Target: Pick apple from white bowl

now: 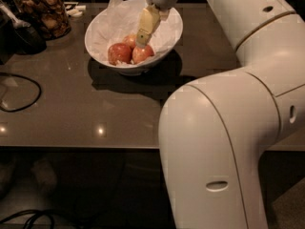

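The white bowl (164, 41), lined with crumpled white paper, stands at the back of the dark table and holds three apples. The red-orange apple (144, 55) lies at the front right of the bowl. A darker red apple (118, 53) lies left of it and a yellower-orange apple (128, 40) lies behind. My gripper (142, 42) reaches down into the bowl from the back right. Its tip is right above the red-orange apple, at or almost at its top.
A glass jar of brown snacks (44, 14) stands at the back left beside a dark object (19, 35). A black cable (23, 93) loops on the table's left side. My arm's large white elbow (228, 142) fills the right foreground, over the table's front edge.
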Motion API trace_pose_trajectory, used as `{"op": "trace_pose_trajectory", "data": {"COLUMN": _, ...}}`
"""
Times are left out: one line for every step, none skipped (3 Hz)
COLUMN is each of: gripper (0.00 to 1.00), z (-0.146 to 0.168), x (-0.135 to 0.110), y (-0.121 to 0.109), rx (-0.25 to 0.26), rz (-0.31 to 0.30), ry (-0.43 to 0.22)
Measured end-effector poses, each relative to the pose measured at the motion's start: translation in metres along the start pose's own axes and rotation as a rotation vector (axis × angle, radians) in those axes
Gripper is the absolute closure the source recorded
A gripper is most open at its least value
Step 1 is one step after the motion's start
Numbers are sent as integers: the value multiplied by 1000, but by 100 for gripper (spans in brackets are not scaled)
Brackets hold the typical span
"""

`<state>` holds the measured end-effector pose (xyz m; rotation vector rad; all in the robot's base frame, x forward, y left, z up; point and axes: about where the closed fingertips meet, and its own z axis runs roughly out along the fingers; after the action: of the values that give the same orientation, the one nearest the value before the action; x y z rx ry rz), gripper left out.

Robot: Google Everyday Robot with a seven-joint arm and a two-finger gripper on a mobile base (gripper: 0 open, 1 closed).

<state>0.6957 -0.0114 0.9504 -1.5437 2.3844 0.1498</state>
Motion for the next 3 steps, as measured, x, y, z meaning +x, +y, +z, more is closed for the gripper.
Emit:
{"op": "trace_pose_trajectory", "data": {"gripper": 15, "z": 4, "x": -1, "y": 0, "rx": -7, "rz": -1, "ry": 5}}
{"op": "trace_pose_trajectory", "data": {"gripper": 15, "z": 8, "x": -3, "y": 0, "rx": -13, "rz": 0, "ry": 8}}
{"op": "trace_pose_trajectory", "data": {"gripper": 15, "z": 15, "x": -3, "y": -1, "rx": -25, "rz": 4, "ry": 12}}
